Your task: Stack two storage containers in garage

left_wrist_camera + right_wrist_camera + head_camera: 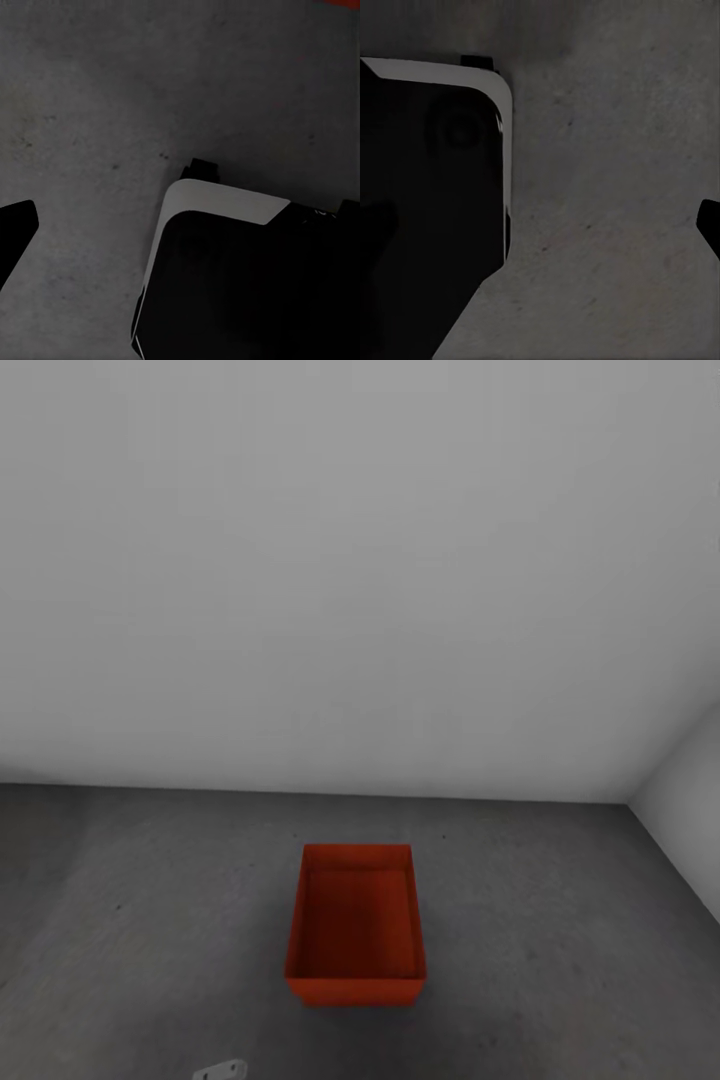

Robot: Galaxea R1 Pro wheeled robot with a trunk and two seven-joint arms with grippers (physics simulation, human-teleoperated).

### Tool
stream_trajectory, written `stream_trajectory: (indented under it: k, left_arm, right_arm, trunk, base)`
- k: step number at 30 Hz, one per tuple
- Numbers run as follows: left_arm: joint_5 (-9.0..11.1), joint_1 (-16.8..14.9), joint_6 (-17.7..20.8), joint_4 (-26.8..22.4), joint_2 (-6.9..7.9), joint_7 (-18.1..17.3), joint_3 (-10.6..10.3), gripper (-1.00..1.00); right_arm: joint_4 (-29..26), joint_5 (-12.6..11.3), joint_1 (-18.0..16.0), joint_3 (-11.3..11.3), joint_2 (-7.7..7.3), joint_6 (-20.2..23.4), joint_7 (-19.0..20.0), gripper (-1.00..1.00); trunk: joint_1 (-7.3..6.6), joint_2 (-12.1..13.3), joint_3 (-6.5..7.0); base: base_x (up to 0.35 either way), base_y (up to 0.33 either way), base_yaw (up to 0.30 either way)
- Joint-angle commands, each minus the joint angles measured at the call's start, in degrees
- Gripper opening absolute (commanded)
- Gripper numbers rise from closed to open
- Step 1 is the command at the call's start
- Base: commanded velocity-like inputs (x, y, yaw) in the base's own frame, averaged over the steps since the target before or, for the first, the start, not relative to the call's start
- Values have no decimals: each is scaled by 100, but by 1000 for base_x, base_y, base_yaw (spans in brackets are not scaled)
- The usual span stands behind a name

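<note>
Soft even light, dim wrist views, slight blur

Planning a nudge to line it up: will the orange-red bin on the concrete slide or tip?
The storage container probably slides rather than tips: it sits flat and broad on the floor. It looks empty and thin-walled, so likely light, and the walls might flex.

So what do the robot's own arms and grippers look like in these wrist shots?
Little of them shows. In the left wrist view, one matte black fingertip pokes in at the edge; the right wrist view has a similar black tip. Both views include a black, rounded, white-rimmed robot body panel. No cables visible, just a few small white marks on the panel in the left wrist view.
</note>
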Motion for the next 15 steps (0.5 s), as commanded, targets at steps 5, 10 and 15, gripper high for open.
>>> stream_trajectory:
  k: [5, 10, 15]
  left_arm:
    - [22, -4, 5, 3, -5, 12, 43, 100]
    - [27, -4, 16, 4, -11, 11, 43, 100]
    - [41, -4, 43, 4, -53, 9, 43, 100]
  right_arm:
    - [20, 16, 27, 14, -1, -29, -17, 100]
    - [22, 17, 32, 14, -4, -18, -17, 100]
    - [21, 18, 40, 14, -11, -15, -17, 100]
  trunk:
    - [3, -10, 36]
    - [3, -10, 81]
    - [3, -10, 127]
  base:
    - [0, 0, 0]
    - [0, 0, 0]
    - [0, 0, 0]
